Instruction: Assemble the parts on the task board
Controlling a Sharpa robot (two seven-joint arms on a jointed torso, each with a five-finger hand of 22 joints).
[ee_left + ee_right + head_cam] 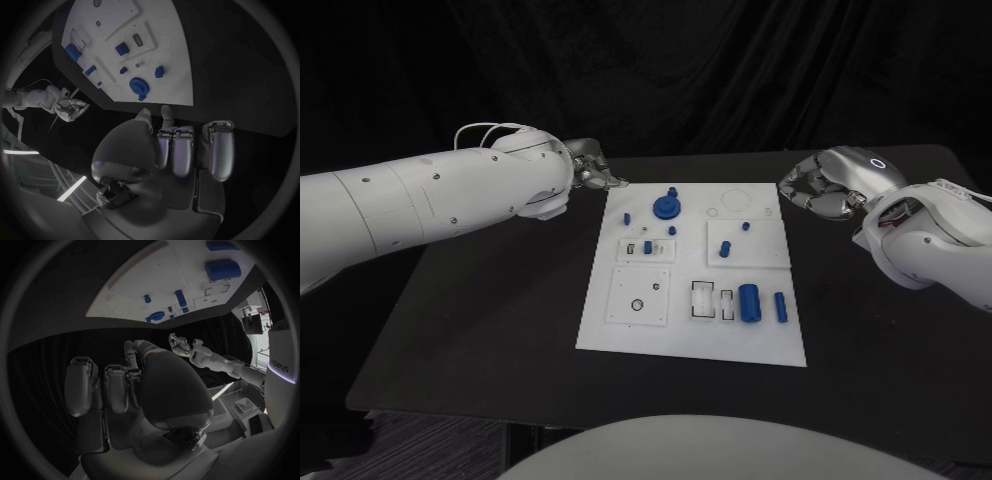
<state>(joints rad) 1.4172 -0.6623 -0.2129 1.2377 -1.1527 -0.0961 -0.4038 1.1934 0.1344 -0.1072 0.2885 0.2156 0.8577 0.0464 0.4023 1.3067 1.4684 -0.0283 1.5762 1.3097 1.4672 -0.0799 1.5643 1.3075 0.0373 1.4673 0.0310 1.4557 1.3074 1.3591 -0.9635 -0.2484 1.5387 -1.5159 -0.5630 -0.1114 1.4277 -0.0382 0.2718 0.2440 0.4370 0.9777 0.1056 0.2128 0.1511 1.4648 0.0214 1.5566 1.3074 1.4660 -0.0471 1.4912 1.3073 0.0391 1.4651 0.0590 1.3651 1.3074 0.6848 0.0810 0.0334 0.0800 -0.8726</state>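
Observation:
The white task board lies in the middle of the black table. A round blue part stands near its far edge, with small blue pegs around it. A thick blue cylinder and a thin blue bar lie on the near right. My left hand hovers off the board's far left corner, fingers curled in and holding nothing. Off the far right corner, my right hand is curled into a fist, also without a part. The left wrist view shows the round part; the right wrist view shows the cylinder.
The board has raised square plates with slots and holes, and two faint rings at its far right. Bare black table surrounds the board on all sides. A dark curtain hangs behind the table.

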